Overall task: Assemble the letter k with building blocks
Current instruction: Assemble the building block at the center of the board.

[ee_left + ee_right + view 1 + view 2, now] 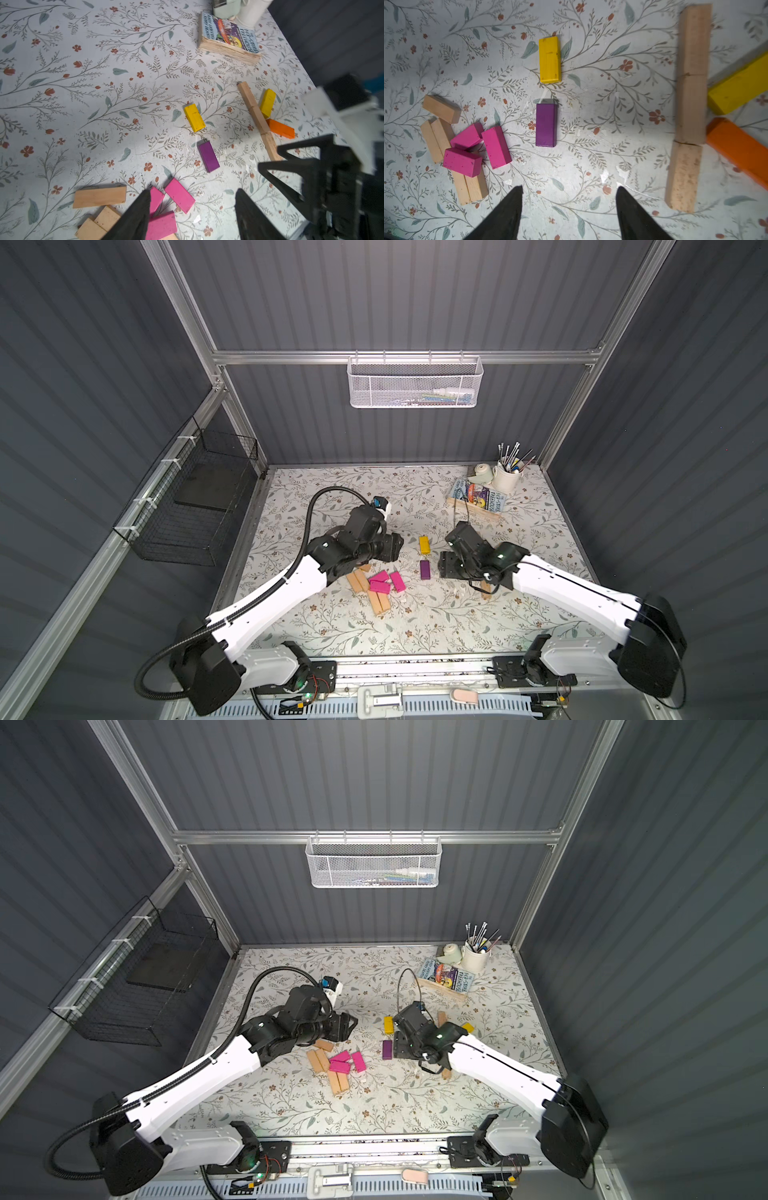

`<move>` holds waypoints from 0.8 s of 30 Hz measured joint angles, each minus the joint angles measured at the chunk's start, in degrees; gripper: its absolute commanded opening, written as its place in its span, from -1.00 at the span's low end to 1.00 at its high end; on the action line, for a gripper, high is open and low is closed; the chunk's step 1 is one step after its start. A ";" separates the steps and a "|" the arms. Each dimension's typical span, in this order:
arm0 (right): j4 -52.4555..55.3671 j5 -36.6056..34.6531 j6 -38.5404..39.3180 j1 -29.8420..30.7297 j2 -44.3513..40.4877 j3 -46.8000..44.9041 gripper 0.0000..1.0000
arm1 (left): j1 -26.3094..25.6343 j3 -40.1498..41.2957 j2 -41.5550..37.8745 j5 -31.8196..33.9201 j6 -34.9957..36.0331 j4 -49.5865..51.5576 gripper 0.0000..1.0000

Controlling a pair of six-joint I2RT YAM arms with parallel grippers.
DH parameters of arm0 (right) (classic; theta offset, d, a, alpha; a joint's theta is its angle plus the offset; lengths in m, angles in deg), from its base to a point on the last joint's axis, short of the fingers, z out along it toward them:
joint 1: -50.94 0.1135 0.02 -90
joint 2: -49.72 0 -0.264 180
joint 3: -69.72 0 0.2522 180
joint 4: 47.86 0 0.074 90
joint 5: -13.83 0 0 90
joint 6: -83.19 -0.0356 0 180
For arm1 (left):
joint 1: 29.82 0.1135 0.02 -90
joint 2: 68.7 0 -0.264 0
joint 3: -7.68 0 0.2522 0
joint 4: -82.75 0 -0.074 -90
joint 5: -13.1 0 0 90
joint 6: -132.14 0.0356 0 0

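Three tan bars laid end to end (691, 83) form a straight line, with a yellow block (737, 87) and an orange block (737, 145) slanting off one side of it. A loose yellow block (424, 544) and a purple block (424, 569) lie mid-table between the arms. Three magenta blocks (384, 581) sit on and beside several tan bars (380, 601). My left gripper (193, 191) hangs open above the magenta pile, holding nothing. My right gripper (569, 188) is open and empty over bare cloth near the purple block, and its arm hides most of the line in both top views.
A thick book, a white mug of brushes (507, 477) and a tape roll (482, 470) stand at the back right. A black wire basket (195, 506) hangs on the left wall, a white mesh basket (415, 383) on the back rail.
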 measured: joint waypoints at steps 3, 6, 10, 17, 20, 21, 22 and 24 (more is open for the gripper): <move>-1.42 0.70 -0.52 1.31 6.19 2.05 0.25 | 0.00 1.42 -2.71 -2.43 6.75 2.86 0.42; -2.75 1.16 -1.09 1.64 11.08 3.48 0.18 | 0.00 2.82 -5.75 -3.61 13.44 5.73 0.51; -3.76 0.96 -1.38 1.79 16.11 5.86 0.11 | 0.00 6.73 -12.41 -3.98 21.31 8.11 0.62; -5.14 -0.52 -1.36 2.19 22.93 9.55 -0.02 | 0.00 11.98 -21.24 -3.80 28.44 9.84 0.69; -5.57 -1.60 -1.22 2.23 25.31 10.58 -0.15 | 0.00 12.57 -21.40 -3.96 29.62 10.16 0.73; -5.81 -1.86 -1.29 2.23 25.83 10.71 -0.20 | 0.00 12.68 -21.29 -4.02 30.01 10.29 0.74; -5.99 -2.21 -1.22 2.23 26.40 10.75 -0.23 | 0.00 12.68 -21.22 -4.02 30.29 10.34 0.75; -6.12 -2.82 -1.33 2.23 26.97 10.75 -0.28 | 0.00 12.68 -21.03 -4.11 30.69 10.34 0.77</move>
